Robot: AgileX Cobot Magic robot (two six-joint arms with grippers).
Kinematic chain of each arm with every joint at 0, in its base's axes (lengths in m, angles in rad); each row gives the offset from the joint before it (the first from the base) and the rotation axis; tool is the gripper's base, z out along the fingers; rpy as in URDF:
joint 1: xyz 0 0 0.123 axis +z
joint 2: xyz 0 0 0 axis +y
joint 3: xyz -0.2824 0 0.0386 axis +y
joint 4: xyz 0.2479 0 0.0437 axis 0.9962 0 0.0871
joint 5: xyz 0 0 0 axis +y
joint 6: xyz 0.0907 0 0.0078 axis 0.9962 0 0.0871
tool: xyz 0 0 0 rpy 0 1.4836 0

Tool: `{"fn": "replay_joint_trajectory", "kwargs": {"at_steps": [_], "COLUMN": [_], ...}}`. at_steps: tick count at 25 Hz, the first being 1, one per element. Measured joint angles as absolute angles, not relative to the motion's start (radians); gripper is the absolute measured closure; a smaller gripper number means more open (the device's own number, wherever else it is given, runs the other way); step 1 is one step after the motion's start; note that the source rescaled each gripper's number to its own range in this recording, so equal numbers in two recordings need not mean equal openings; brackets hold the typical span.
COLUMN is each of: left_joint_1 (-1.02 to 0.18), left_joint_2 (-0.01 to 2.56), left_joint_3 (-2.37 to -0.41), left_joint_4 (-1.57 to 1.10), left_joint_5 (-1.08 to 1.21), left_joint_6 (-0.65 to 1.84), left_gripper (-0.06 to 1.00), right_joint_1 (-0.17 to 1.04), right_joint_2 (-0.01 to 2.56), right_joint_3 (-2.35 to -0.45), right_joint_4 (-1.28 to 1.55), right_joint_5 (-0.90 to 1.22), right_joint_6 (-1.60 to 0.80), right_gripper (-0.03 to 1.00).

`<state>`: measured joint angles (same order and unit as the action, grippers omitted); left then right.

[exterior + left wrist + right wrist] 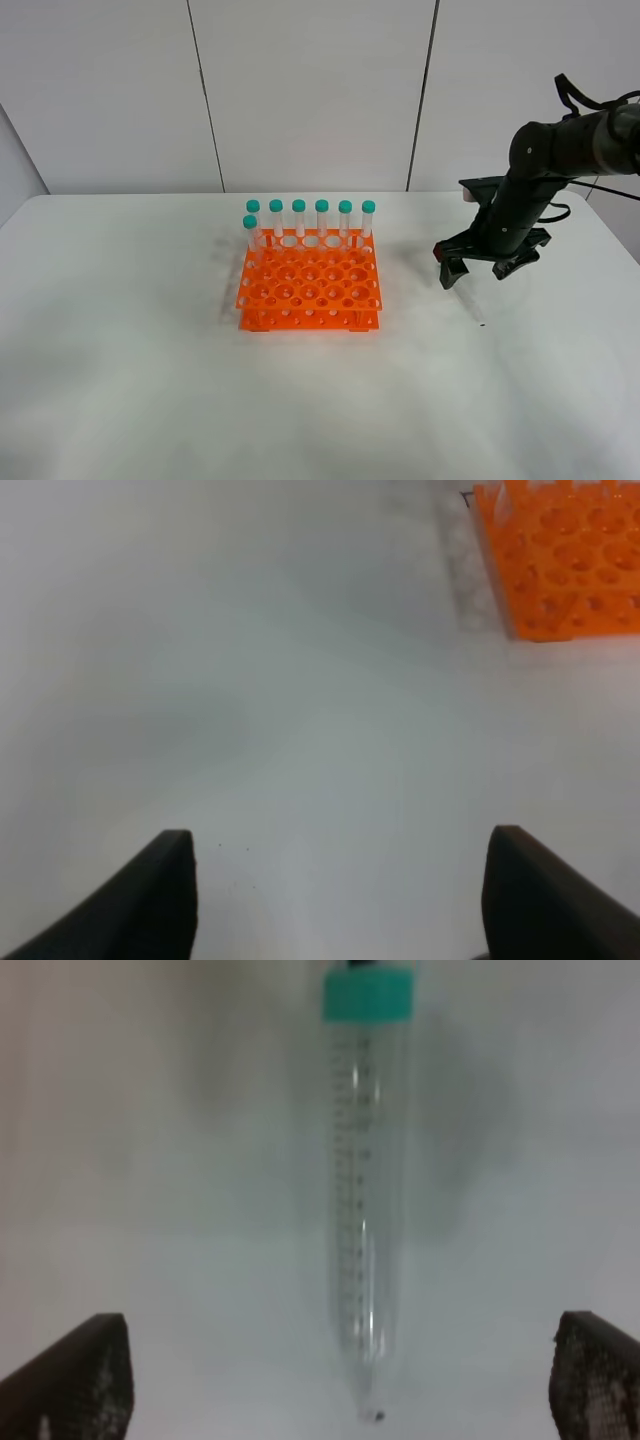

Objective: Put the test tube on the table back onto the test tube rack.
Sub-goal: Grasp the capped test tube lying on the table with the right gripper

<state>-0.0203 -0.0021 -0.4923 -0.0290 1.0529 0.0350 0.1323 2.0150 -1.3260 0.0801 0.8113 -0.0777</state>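
Note:
The test tube (365,1210) lies flat on the white table (120,380), clear with a teal cap (368,995) and a pointed tip. In the exterior high view only its lower part (476,306) shows, sticking out from under my right gripper (468,272). That right gripper (340,1365) hovers just above the tube, open, its fingers spread wide on either side and touching nothing. The orange test tube rack (310,285) stands mid-table, left of the tube. My left gripper (340,880) is open over bare table, with the rack's corner (565,560) ahead of it; it is out of the exterior high view.
Several teal-capped tubes (310,218) stand upright along the rack's back row, with one more (250,232) just in front at the left end. The other holes (312,280) hold nothing. A grey wall (300,90) stands behind the table.

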Motion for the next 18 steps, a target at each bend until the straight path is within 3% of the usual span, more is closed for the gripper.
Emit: {"fn": "replay_joint_trajectory", "kwargs": {"at_steps": [18], "left_joint_1": [-0.020], "left_joint_2": [-0.002], "left_joint_3": [-0.492], "left_joint_4": [-0.029], "left_joint_5": [1.053], "left_joint_6": [0.035], "left_gripper": [-0.06], "right_joint_1": [0.132], "right_joint_2": [2.114], "right_joint_3": [-1.328], "right_joint_4": [0.069], "right_joint_5": [0.704], "right_joint_6": [-0.062], "right_gripper": [0.06]}}
